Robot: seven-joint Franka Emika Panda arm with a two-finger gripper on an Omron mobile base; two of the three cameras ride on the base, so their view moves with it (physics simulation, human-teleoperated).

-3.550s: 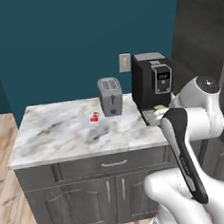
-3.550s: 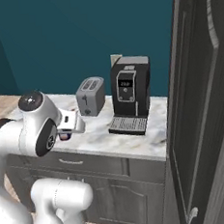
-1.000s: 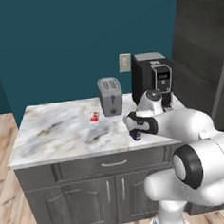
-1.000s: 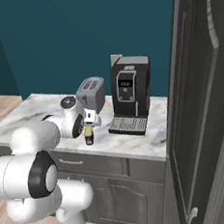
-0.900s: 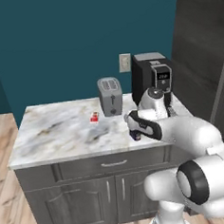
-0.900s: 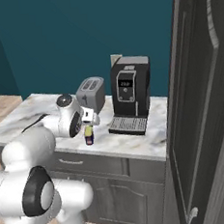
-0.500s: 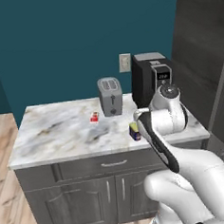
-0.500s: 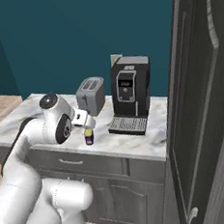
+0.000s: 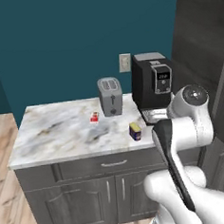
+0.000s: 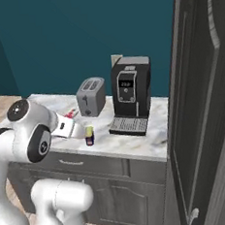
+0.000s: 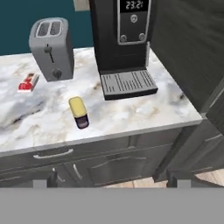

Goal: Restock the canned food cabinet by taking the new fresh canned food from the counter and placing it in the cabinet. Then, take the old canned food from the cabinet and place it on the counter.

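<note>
Old can [image 9: 135, 131]: dark blue-purple with a yellow top, upright on the counter [image 9: 53, 132] near its front edge, just in front and to the left of the coffee machine's drip tray; nothing touches it.
Gripper [image 11: 113, 177]: jaws wide apart and empty; in the hand view the two fingertips [image 11: 51, 177] stand at the bottom, below the counter's front edge and the drawer, well short of the can.
Arm: white, bent back toward the base in both base views, its hand end near the can in the right base view.
Coffee machine [image 9: 152, 84]: black, at the counter's right end, against the teal wall.
Toaster [image 9: 110, 96]: grey, left of the coffee machine, beside the wall.
Red-and-white item [image 9: 94, 117]: small, flat on the marble left of the toaster's front.
Cabinet [image 10: 206, 100]: tall dark grey unit, right of the counter.
</note>
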